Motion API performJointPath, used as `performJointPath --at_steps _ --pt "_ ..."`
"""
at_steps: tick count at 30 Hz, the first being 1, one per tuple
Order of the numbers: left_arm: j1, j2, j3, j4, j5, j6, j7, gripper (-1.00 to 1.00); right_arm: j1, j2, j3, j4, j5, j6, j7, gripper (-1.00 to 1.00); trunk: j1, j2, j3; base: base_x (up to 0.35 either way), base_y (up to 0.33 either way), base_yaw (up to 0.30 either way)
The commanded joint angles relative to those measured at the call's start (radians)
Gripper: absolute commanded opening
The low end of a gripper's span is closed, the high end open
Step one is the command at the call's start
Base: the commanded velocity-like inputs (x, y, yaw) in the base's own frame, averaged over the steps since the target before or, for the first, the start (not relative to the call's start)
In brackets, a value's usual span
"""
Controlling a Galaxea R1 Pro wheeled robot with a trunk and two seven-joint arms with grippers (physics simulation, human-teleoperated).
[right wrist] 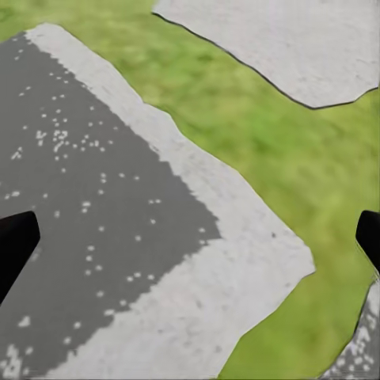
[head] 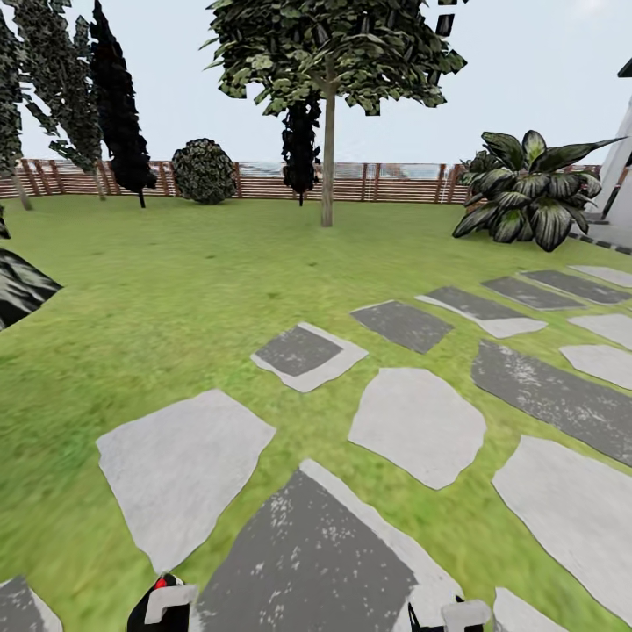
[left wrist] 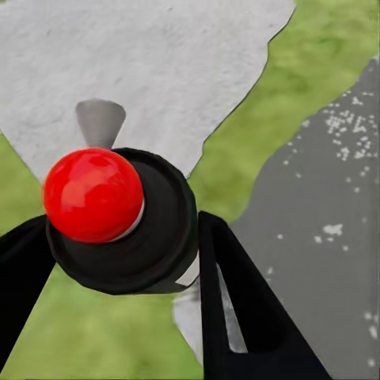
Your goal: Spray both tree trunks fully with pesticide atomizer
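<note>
The robot stood on the paving, facing across the lawn toward a tall tree whose straight pale trunk rose near the slatted fence. The left gripper was clamped on the pesticide atomizer, its black fingers pressed against either side of a round black body topped by a glossy red ball, with a small grey cone-shaped part jutting beyond it. The right gripper hung with its jaws wide apart and nothing between them, above a paving stone. The step in hand looked like the approach: the trunk was still well apart from the robot, so it would do best to roll close across the grass, keep the grip firm, and raise the nozzle square to the trunk before spraying. The stones were irregular slabs, some pale and chalky, some dark grey and speckled with white, set in blurry green turf. Near-black conifers and a broad-leaved plant stood along the garden's edge.
</note>
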Motion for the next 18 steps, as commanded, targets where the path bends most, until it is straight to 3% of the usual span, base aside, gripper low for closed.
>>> performJointPath --at_steps 1,18 --pt "0.0 0.0 0.0 0.0 0.0 0.0 0.0 -1.0 0.0 0.0 0.0 0.0 0.0 0.0 0.0 1.0 0.0 0.0 0.0 0.339 -0.072 0.0" --pt "0.0 0.0 0.0 0.0 0.0 0.0 0.0 -1.0 0.0 0.0 0.0 0.001 0.0 0.0 0.0 1.0 0.0 0.0 0.0 0.339 -0.072 0.0"
